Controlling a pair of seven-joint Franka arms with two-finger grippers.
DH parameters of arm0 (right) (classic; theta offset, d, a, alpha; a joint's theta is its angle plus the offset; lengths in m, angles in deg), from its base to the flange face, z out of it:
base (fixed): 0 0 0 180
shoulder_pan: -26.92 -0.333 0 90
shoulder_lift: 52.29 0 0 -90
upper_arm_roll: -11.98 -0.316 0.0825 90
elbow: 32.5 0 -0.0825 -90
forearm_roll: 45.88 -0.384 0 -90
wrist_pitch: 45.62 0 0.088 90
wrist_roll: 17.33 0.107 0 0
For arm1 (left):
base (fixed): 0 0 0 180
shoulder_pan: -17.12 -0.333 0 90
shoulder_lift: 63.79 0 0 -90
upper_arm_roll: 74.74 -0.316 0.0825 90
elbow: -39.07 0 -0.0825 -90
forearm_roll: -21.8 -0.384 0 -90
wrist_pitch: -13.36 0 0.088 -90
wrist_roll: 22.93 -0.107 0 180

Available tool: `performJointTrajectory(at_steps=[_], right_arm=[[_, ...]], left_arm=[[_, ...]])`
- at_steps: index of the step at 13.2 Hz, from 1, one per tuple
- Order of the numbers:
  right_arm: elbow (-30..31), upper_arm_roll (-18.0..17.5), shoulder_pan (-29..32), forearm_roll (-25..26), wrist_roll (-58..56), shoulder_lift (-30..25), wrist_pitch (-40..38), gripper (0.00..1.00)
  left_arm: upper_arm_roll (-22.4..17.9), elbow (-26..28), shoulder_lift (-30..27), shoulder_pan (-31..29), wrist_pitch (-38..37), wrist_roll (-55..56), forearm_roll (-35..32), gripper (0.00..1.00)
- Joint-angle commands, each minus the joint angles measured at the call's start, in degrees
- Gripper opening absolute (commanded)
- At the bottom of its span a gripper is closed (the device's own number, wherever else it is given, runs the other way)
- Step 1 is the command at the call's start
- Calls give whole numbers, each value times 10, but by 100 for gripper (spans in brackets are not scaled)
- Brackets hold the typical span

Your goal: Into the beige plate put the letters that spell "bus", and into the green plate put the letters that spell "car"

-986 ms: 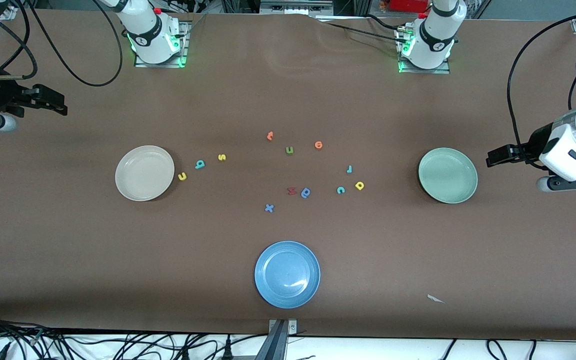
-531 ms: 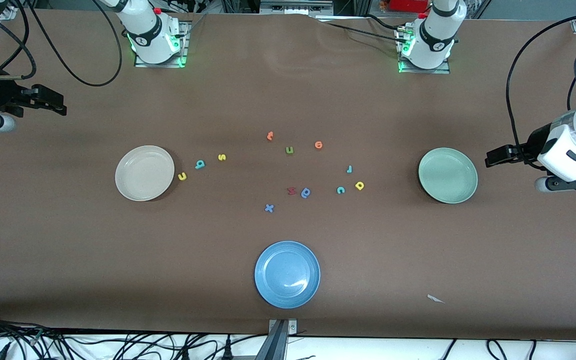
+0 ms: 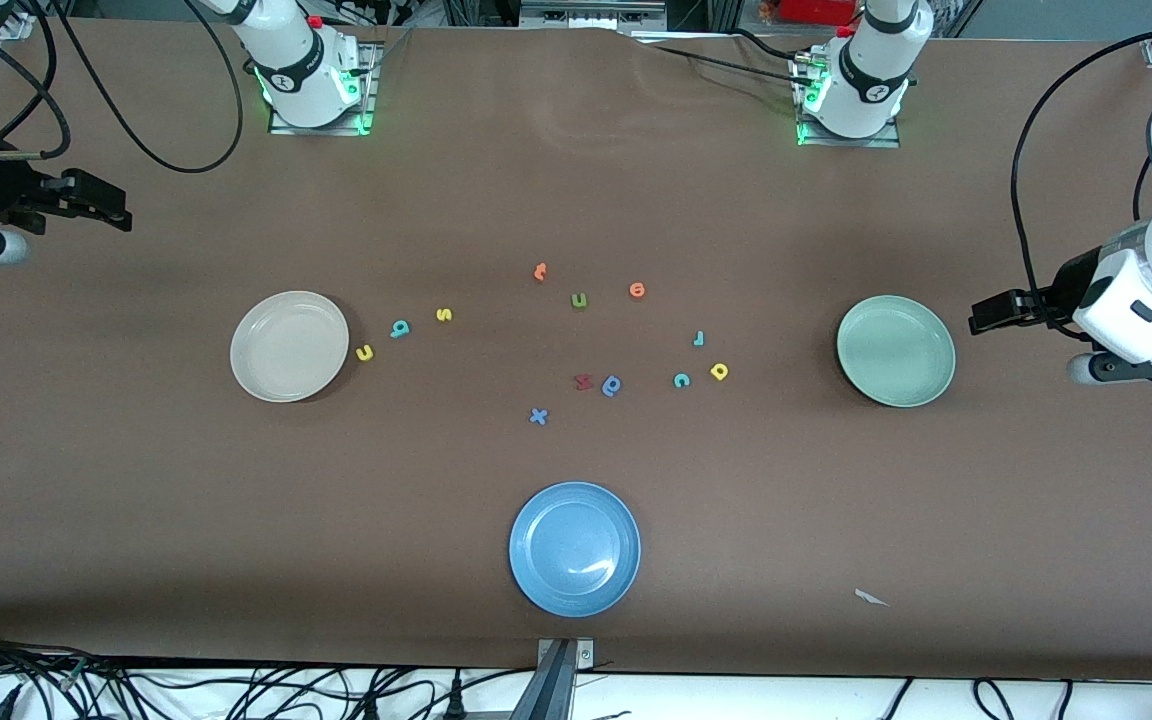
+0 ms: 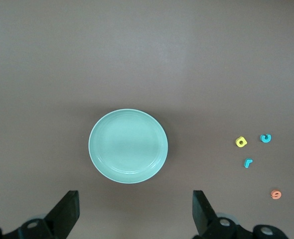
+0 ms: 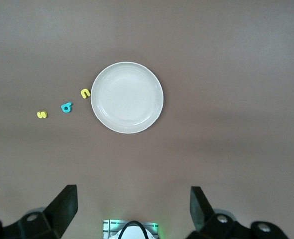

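Note:
The beige plate (image 3: 289, 346) (image 5: 127, 97) lies toward the right arm's end, with the yellow u (image 3: 365, 352), teal b (image 3: 399, 329) and yellow s (image 3: 444, 315) in a row beside it. The green plate (image 3: 896, 350) (image 4: 128, 145) lies toward the left arm's end. The light-blue r (image 3: 698, 338), yellow a (image 3: 719, 372) and teal c (image 3: 681, 380) lie toward mid-table from it. Both plates are bare. My left gripper (image 3: 981, 313) (image 4: 135, 214) hangs open and empty over the table just outside the green plate. My right gripper (image 3: 121, 210) (image 5: 132, 209) hangs open and empty over the table's right-arm end.
A blue plate (image 3: 574, 548) sits near the front camera's edge. Mid-table lie an orange t (image 3: 539, 271), green u (image 3: 579, 300), orange e (image 3: 637, 290), red letter (image 3: 583, 381), dark blue letter (image 3: 612, 385) and blue x (image 3: 538, 416). A white scrap (image 3: 871, 598) lies near the front edge.
Both hands have drifted only very slightly. The letters and plates have not moved.

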Motion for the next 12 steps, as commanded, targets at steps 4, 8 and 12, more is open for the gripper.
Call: performJointTrajectory(at_steps=[4,8,12], right_arm=[[0,1,3,-5,-11,-1,2,100],[0,2,3,-5,-11,-1,3,100],[0,5,3,-12,-11,-1,3,100]], left_arm=[[2,9,-6,-3,6,-10,3,100],[2,9,-6,-3,6,-10,3,100],[2,9,-7,-2,6,-10,3,99]])
